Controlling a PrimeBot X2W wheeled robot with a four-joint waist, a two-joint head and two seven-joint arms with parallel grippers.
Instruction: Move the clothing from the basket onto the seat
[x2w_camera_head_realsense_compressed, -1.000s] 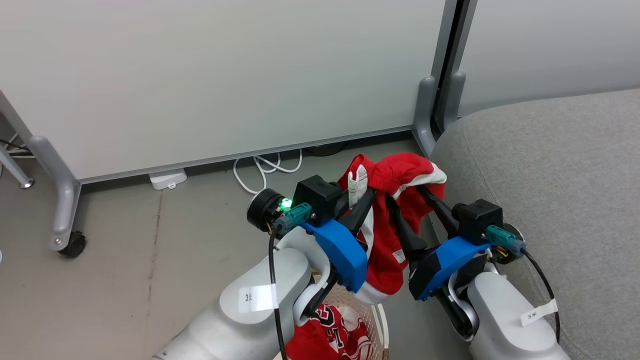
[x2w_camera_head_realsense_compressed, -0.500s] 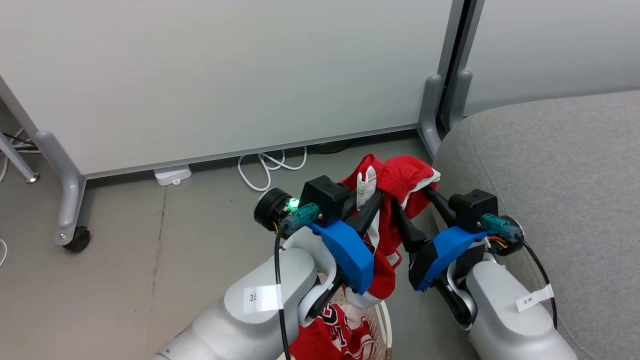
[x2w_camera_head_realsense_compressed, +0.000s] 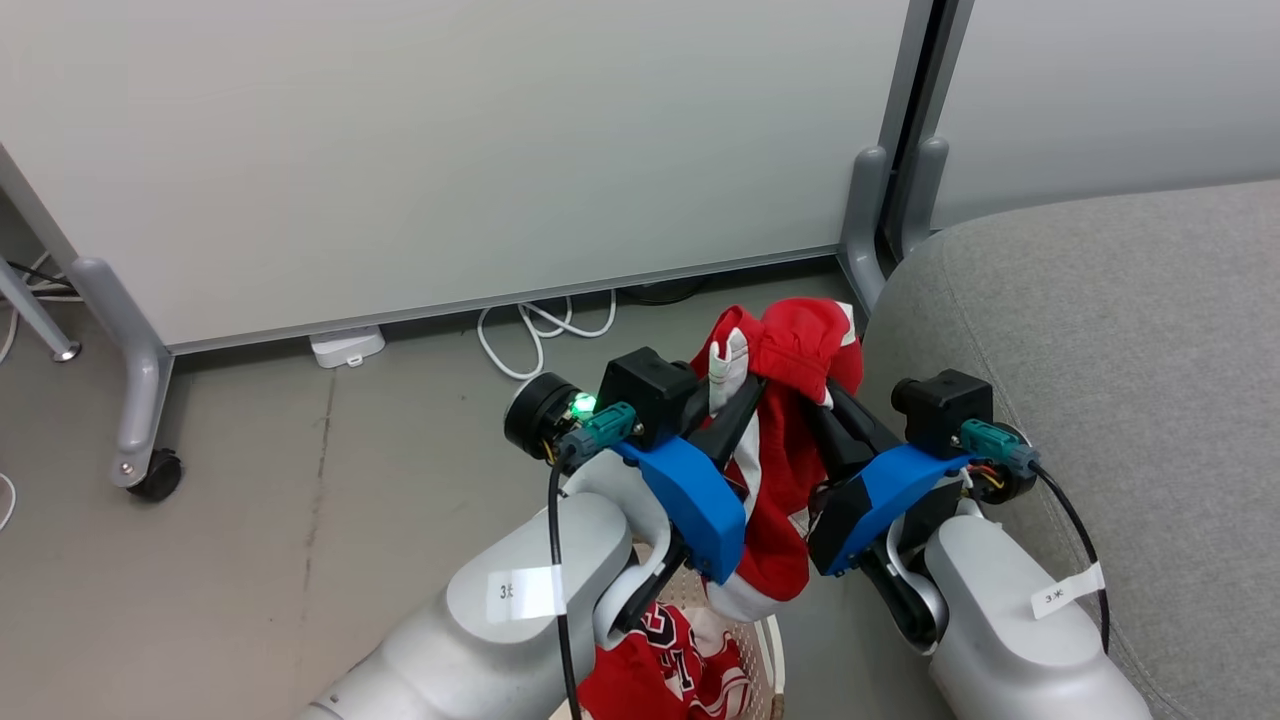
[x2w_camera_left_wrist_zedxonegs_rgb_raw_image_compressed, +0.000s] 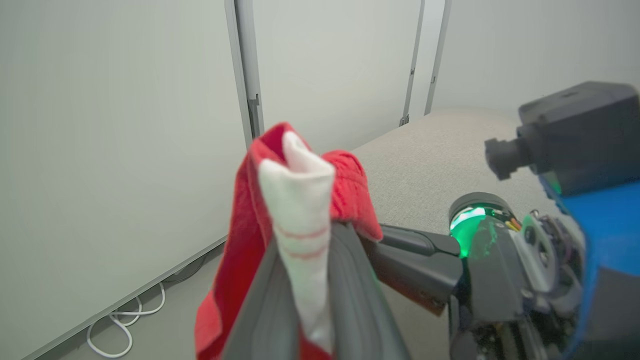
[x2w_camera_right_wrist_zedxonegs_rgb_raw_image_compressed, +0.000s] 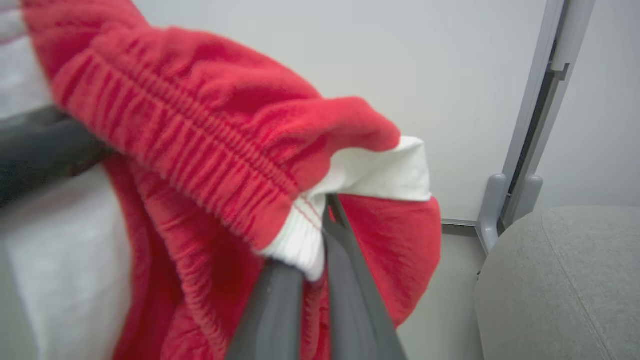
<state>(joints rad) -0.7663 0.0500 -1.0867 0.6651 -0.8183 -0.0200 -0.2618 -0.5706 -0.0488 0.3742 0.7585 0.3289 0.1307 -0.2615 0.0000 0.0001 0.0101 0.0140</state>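
Clothing (x2w_camera_head_realsense_compressed: 800, 345) in red with white trim is held up by both grippers: one garment is pinched along its top edge and is draped below the jaws. The left gripper (x2w_camera_head_realsense_compressed: 740, 395) is clenched on a white ribbed strip, which is seen squeezed between its fingers (x2w_camera_left_wrist_zedxonegs_rgb_raw_image_compressed: 350, 300). The right gripper (x2w_camera_head_realsense_compressed: 828, 400) is clamped on a white-edged fold, caught between its fingers (x2w_camera_right_wrist_zedxonegs_rgb_raw_image_compressed: 272, 310). A second red garment (x2w_camera_head_realsense_compressed: 655, 665) is seen in the basket (x2w_camera_head_realsense_compressed: 772, 645), below and behind the jaws, partly covered by the left forearm (x2w_camera_head_realsense_compressed: 480, 650). The seat (x2w_camera_head_realsense_compressed: 1100, 350) is found just to the right of the right jaws, near the hanging cloth. Ahead of the jaws a pale partition panel (x2w_camera_head_realsense_compressed: 450, 150) is set on grey legs, with a white cable (x2w_camera_head_realsense_compressed: 530, 335) and a white adapter (x2w_camera_head_realsense_compressed: 345, 347) laid on the floor (x2w_camera_head_realsense_compressed: 300, 520) at its foot. A white tag (x2w_camera_head_realsense_compressed: 518, 593) is fixed to each forearm, marked "3" and a character too small to be read. Black-and-white lettering on the second red garment cannot be read.
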